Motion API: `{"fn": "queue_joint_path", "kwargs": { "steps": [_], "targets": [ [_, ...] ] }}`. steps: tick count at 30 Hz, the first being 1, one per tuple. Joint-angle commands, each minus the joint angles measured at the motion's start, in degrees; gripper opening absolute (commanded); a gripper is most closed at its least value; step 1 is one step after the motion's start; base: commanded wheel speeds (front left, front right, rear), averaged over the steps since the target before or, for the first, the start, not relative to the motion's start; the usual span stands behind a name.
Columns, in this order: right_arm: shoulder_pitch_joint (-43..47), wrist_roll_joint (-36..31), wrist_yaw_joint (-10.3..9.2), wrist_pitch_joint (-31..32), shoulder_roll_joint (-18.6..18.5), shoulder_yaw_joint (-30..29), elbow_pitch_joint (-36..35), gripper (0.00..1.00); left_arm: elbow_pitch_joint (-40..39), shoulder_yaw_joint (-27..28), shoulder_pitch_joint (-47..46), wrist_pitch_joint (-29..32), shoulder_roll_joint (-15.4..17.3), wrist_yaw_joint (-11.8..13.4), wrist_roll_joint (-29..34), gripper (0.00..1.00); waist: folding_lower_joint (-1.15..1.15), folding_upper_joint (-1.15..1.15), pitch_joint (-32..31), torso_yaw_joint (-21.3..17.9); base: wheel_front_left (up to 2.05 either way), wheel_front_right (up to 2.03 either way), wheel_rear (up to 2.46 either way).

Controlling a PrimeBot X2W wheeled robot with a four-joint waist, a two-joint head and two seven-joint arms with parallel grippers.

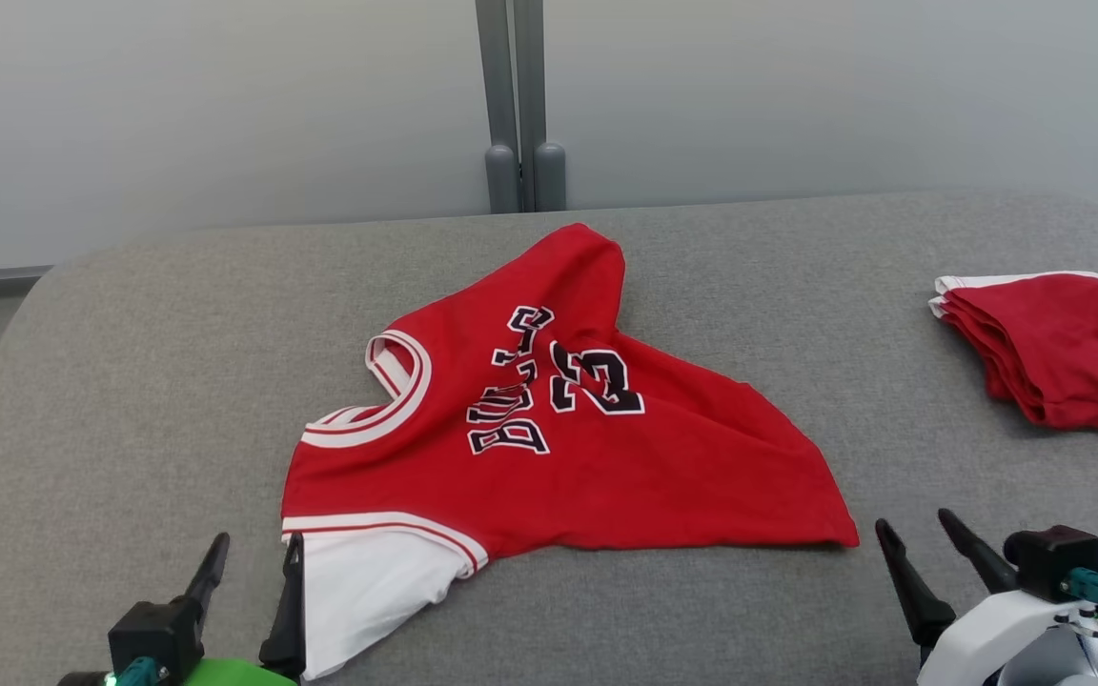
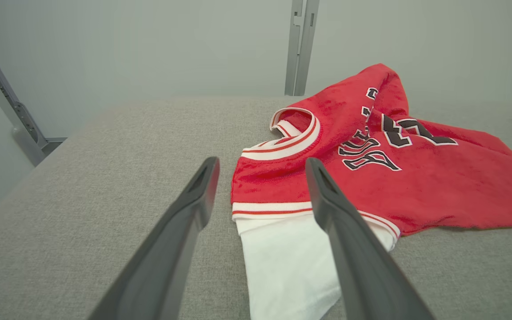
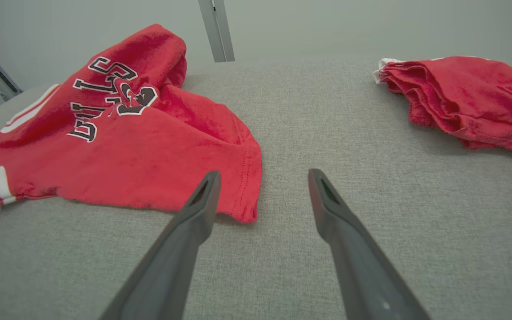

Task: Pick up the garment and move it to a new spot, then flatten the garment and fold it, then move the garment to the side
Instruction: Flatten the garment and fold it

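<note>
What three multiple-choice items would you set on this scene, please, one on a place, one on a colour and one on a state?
1. Where does the folded red pile lie relative to the jersey?
A. to the robot's right of it
B. to the robot's left of it
C. on top of it

2. What colour is the sleeve beside the left gripper?
A. black
B. white
C. grey

3. How does the right gripper stand?
A. shut on the jersey
B. shut on nothing
C. open, holding nothing

Answers:
1. A: the head view shows the pile near the right edge of the table, apart from the jersey.
2. B: plain white cloth hangs below the red-striped trim.
3. C: its fingers are spread over bare table.
</note>
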Motion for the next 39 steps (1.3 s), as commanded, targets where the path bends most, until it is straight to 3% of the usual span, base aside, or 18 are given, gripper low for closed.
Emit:
{"fn": "queue_joint_path", "kwargs": {
  "steps": [1,5,11,33,34,35,36,37,39],
  "targets": [
    [-1.4,0.7,0.00,1.9,-1.1,1.3,0.8,1.00,0.3,-0.2,-0.5,2.5,-0.2,-0.7,-1.7,1.00,0.00,0.00,0.4,0.5,0.00,0.00,0.00],
    [-3.5,3.7,0.00,8.0,-2.4,4.9,3.5,1.00,1.3,-1.9,0.1,12.1,0.8,-1.5,-3.0,1.00,0.00,0.00,0.7,1.4,0.00,0.00,0.00],
    [-6.3,5.7,0.01,11.6,-2.9,7.2,6.4,1.00,1.3,-3.1,-0.3,19.5,1.2,-2.0,-5.2,1.00,0.00,0.00,1.6,2.7,0.00,0.00,0.00],
    [-12.4,9.2,0.01,10.3,-2.5,11.8,12.2,1.00,8.9,-5.8,-6.6,22.1,0.3,-4.0,-7.1,1.00,0.00,0.00,7.1,4.2,0.00,0.00,0.00],
    [-12.5,9.6,0.01,10.1,-2.5,12.1,12.2,0.89,9.1,-5.8,-6.8,22.1,0.3,-4.0,-7.3,1.00,0.00,0.00,7.2,4.2,0.00,0.00,0.00],
    [-12.6,9.7,0.01,9.9,-2.5,12.4,12.3,0.85,9.4,-5.9,-6.7,22.4,0.2,-4.1,-7.4,1.00,0.00,0.00,7.2,4.2,0.00,0.00,0.00],
    [-12.7,10.0,0.01,9.8,-2.6,12.6,12.4,0.55,9.9,-6.1,-6.6,22.8,0.0,-4.2,-7.8,1.00,0.00,0.00,7.2,4.1,0.00,0.00,0.00],
    [-12.8,10.2,0.01,9.7,-2.7,12.8,12.5,0.49,10.3,-6.1,-6.6,23.1,-0.1,-4.3,-8.1,1.00,0.00,0.00,7.2,4.1,0.00,0.00,0.00],
    [-12.9,10.4,0.00,9.4,-2.8,13.3,12.7,0.49,11.2,-6.2,-6.8,23.3,0.0,-4.4,-8.5,1.00,0.00,0.00,7.1,4.1,0.00,0.00,0.00]
  ]
}}
